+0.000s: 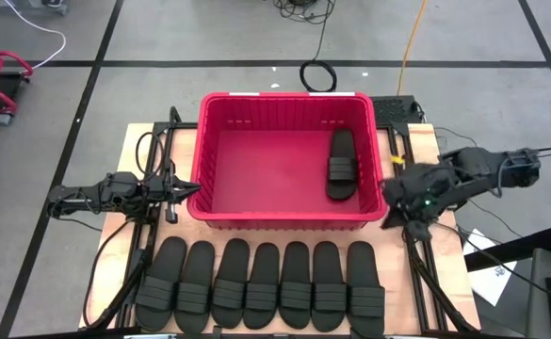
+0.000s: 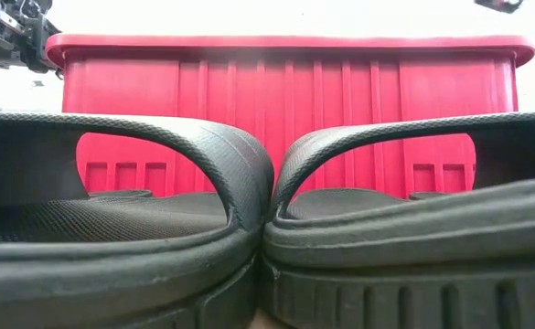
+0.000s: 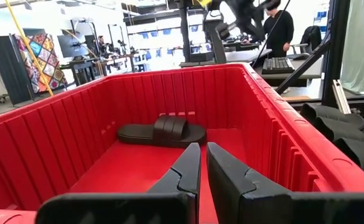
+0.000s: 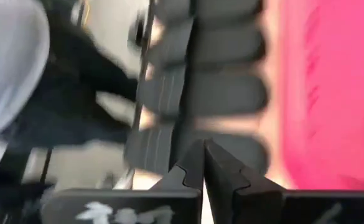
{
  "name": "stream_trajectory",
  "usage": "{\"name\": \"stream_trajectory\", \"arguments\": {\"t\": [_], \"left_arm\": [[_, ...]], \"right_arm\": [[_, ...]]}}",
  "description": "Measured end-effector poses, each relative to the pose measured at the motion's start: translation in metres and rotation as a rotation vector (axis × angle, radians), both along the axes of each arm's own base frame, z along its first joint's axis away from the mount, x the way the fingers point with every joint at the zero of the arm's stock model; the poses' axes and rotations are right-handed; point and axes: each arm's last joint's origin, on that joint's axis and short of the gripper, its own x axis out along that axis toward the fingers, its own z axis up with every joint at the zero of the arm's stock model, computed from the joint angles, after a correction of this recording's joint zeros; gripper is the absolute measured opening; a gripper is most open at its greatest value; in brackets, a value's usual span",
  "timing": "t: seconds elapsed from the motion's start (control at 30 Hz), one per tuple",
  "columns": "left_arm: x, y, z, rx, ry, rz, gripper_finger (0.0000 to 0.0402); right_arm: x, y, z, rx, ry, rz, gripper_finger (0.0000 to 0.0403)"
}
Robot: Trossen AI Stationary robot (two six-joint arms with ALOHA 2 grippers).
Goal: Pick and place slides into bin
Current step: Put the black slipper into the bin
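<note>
We see one slide [image 1: 342, 164] lying inside the bin [image 1: 287, 220], right of centre; seven more [image 1: 261, 284] line the bottom of the frame. The right gripper [image 1: 395, 195], jaws shut and empty, hangs beside the bin's right wall; we judge it could clip the rim. The left gripper [image 1: 186, 187], jaws nearly closed, waits at the left wall.
</note>
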Motion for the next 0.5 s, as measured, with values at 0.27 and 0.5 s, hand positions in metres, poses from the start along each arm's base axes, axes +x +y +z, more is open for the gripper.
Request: {"name": "stream_trajectory", "arguments": {"t": [0.27,0.5], "left_arm": [[0.0,0.0,0.0,-0.035,-0.001,0.001,0.0031],[0.0,0.0,0.0,-0.029,-0.014,0.001,0.0031]], "right_arm": [[-0.014,0.017,-0.04,0.114,0.119,0.275,0.0],[-0.008,0.038,-0.09,0.118,0.029,0.368,0.0]]}}
